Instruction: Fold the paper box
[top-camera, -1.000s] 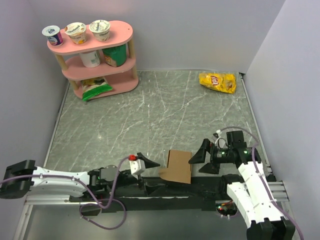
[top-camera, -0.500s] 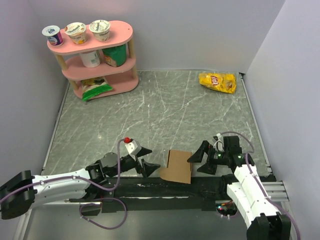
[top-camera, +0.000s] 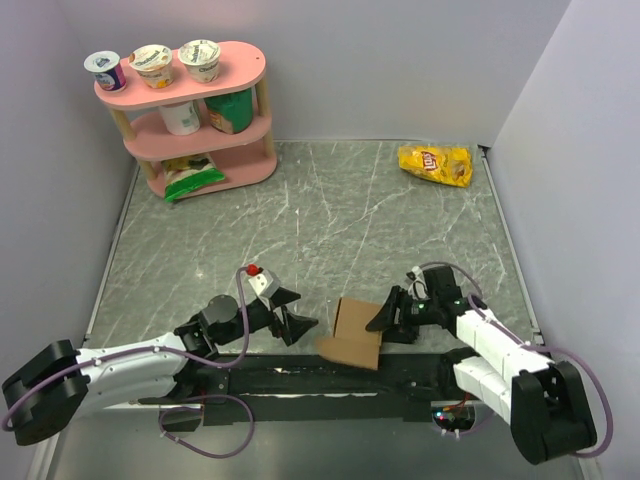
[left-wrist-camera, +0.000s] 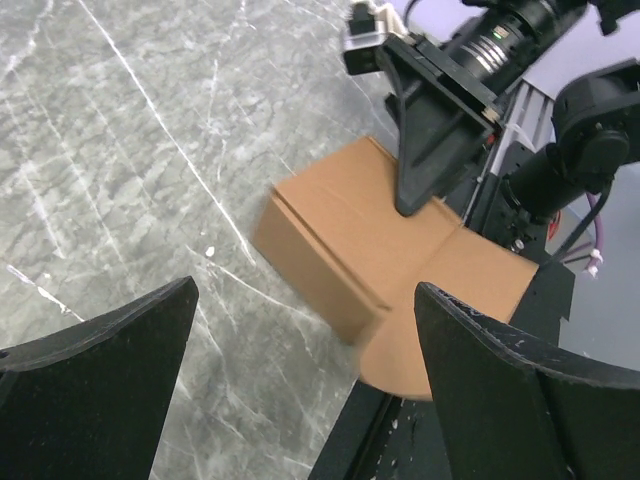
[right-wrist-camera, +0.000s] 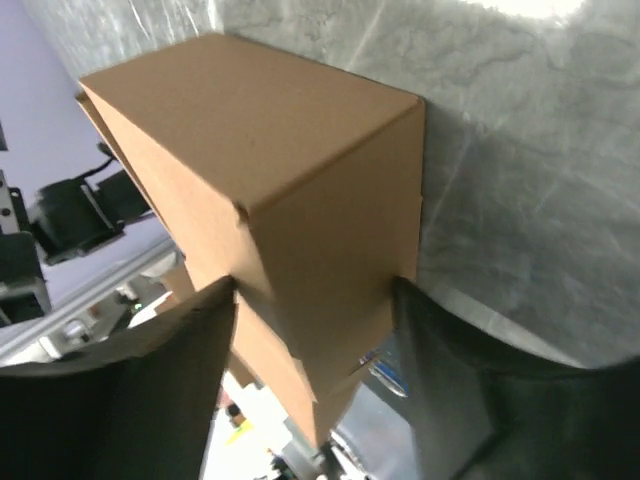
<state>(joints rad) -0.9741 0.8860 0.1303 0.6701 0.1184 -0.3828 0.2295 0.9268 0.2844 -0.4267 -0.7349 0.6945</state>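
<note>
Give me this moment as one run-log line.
paper box: on table, one flap out flat | right gripper: jaws closing on paper box | left gripper: jaws open, empty, facing box

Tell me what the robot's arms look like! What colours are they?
The left arm and the right arm have smooth white shells with black joints. The left gripper and the right gripper are black, each with two wide, wedge-shaped fingers. Thin purple cables loop along both arms, and a small red knob sits by the left gripper.
</note>
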